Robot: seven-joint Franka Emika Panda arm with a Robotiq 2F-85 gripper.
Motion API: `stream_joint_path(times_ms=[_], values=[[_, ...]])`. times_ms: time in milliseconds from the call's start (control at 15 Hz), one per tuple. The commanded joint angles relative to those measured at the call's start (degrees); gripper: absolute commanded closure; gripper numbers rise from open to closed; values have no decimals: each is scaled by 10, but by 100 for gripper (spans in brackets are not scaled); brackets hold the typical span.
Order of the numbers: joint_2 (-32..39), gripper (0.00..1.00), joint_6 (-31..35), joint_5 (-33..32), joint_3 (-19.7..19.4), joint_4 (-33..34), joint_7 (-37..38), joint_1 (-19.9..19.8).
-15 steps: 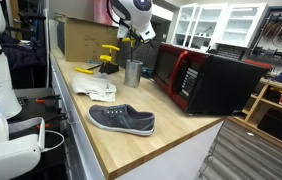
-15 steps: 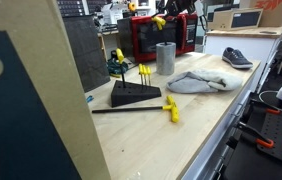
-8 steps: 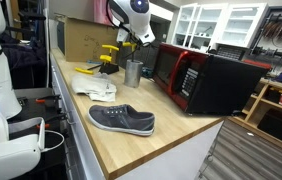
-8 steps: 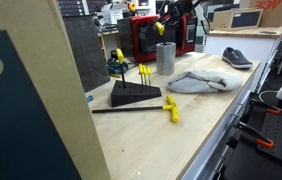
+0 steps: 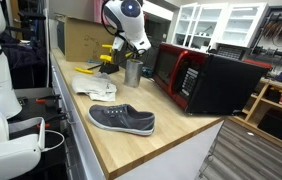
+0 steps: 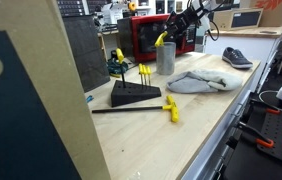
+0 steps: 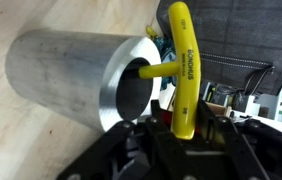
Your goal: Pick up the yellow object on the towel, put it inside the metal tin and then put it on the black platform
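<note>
Claw: gripper (image 7: 184, 128) opening around yellow tool (image 7: 184, 65), a smooth plastic T-handle.
Tin (image 7: 81, 80): brushed metal cylinder; tool's shaft reaches its open mouth.
Bench (image 5: 151, 150): pale wood grain.

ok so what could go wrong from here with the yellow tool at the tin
1. The yellow T-handled tool meets the tall cylindrical metal tin at its mouth; the shaft could catch the rim and tip the free-standing tin.
2. The jaws are opening around one end of the handle, so it might twist or slip.
</note>
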Motion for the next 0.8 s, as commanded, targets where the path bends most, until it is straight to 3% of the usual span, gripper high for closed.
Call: stream_joint_path(times_ms=[0,267,733], values=[[-36,29,64,-33,-1,-39,8,1],[-54,2,84,-135,4,-56,78,3],[-69,0,38,-405,17,-31,246,11]])
